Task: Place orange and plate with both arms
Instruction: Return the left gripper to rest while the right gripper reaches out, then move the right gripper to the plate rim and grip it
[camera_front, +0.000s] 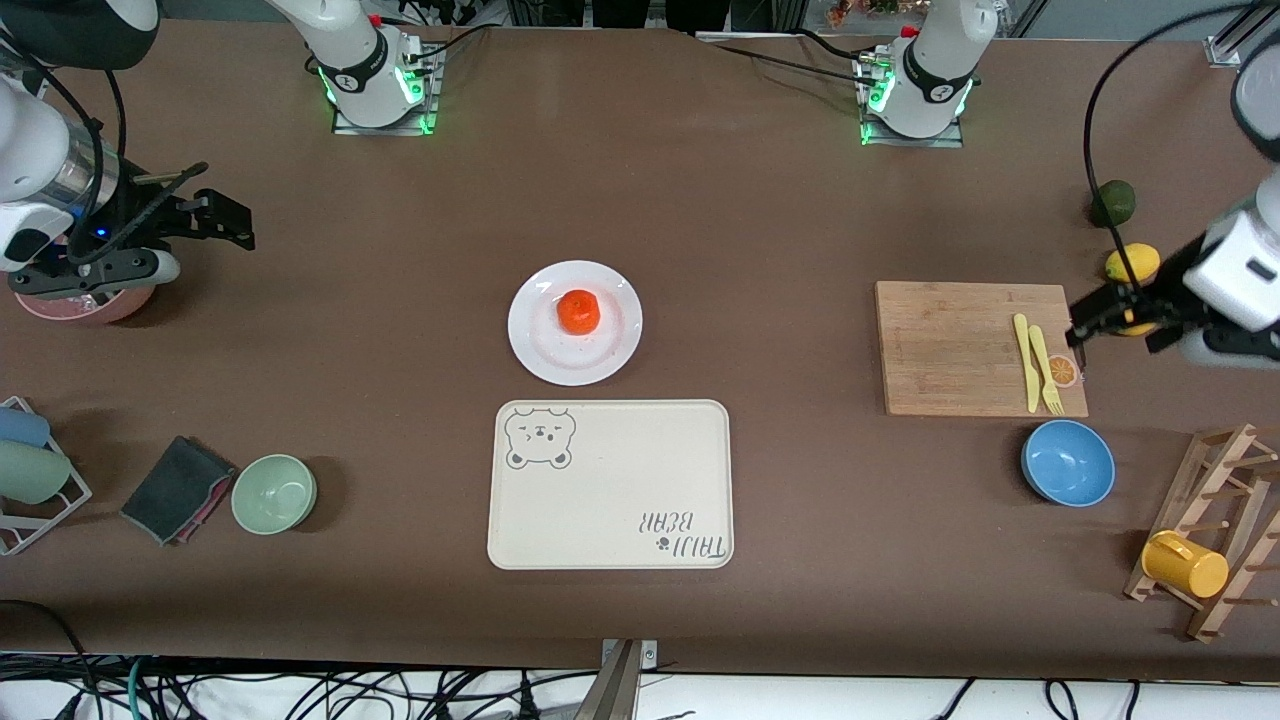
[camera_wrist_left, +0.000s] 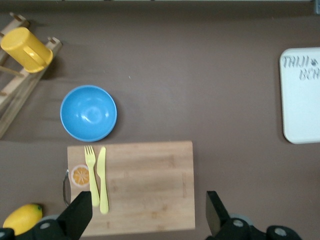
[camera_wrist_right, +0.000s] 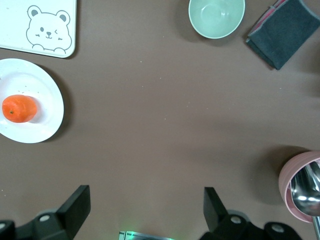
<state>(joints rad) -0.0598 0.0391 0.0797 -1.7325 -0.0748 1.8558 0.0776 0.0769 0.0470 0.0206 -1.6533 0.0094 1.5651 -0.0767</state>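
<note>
- The worktop (camera_front: 700, 200) carried the task's things at its middle, well apart from both tools, which I judge left each arm a free approach from its own end.
- The cream tray (camera_front: 610, 485) lay just beside the plate, on the front-camera side of it, and was bare; it looked like the likely spot for placing, though that is a guess.
- The plate (camera_front: 575, 322) sat flat on the worktop, between the 2 tools and far from either, its rim free for a grasp.
- The orange (camera_front: 578, 311) rested on the plate near its centre, so nothing had been lifted yet.
- The left tool (camera_front: 1085, 330) hung over the edge of the cutting board (camera_front: 960, 345), near the yellow fork (camera_front: 1045, 372) and knife (camera_front: 1024, 362), fingers spread wide and holding nothing.
- The right tool (camera_front: 225, 215) hovered at its own end near a pink bowl (camera_front: 85, 300), likewise wide apart and empty.
- Both arms were drawn back to the sides, wrists pointed down at the worktop.
</note>
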